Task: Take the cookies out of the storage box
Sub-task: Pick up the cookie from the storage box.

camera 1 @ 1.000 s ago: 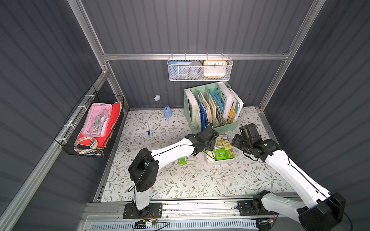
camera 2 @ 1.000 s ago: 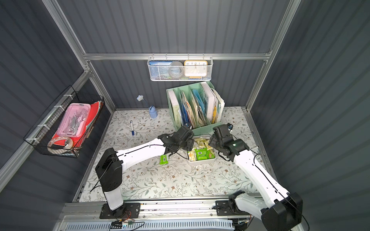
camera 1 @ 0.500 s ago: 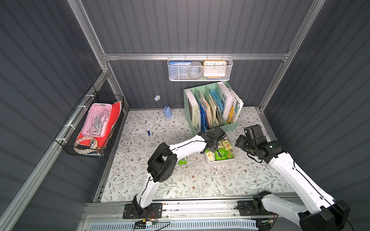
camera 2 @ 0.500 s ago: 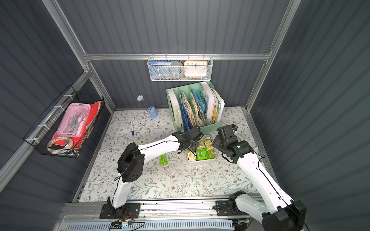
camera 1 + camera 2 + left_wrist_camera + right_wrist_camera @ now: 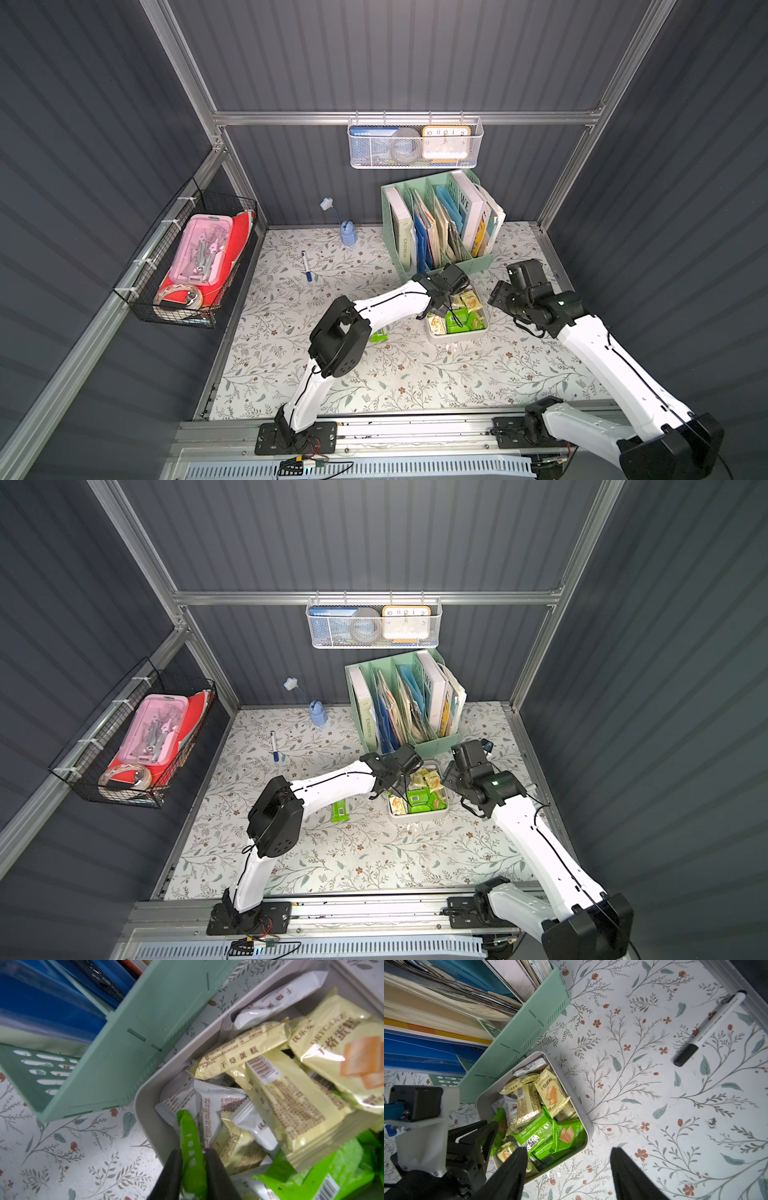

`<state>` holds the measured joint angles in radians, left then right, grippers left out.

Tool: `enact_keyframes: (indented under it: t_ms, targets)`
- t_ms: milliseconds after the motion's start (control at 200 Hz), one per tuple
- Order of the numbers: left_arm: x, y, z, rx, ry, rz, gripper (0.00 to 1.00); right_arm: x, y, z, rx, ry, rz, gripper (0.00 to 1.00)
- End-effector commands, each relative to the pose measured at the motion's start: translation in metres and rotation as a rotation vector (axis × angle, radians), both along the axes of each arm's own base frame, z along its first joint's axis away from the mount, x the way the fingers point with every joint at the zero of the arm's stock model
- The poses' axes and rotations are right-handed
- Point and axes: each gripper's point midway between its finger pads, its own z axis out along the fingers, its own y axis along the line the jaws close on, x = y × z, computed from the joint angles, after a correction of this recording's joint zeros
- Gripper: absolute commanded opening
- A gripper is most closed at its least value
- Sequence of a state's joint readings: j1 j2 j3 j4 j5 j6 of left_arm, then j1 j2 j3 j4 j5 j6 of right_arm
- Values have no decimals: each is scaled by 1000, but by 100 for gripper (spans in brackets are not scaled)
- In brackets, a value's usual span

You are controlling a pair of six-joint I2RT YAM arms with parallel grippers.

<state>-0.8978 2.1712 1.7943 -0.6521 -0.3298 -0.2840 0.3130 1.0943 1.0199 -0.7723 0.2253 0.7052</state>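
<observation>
The left arm reaches from its near base, elbow raised, forearm slanting far and right to the storage box. The left pincer dips in at the box's left side, pinching a green packet that stands on edge among the cookies. Both wrist views show that pinch; in both top views the wrist hides it. The right arm rises from the near right. Its right pincer is spread wide, one finger above the box's corner, the other above bare worktop. The box's far rim sits just beside the mint file organiser. A loose packet lies left of the box. Open worktop lies near and left.
</observation>
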Motion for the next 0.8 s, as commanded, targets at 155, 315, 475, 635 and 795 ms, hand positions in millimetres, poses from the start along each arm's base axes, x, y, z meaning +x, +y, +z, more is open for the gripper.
enact_keyframes:
  t_ms: [155, 315, 475, 635, 795]
  targets:
    - [-2, 4, -4, 26, 12, 15, 14, -1, -3, 1, -11, 5, 2, 68]
    - [-1, 1, 13, -17, 0, 30, 13, 0, -3, 2, -12, 4, 2, 68]
    - [3, 1, 62, -129, -63, 102, 8, 0, -2, 3, -5, 0, 3, 69]
    - [-5, 13, 106, -255, -95, 196, 5, 4, 2, 3, 21, -11, 5, 68]
    - [-14, 51, 146, -375, -165, 390, 4, 7, 9, 2, 53, -9, 23, 68]
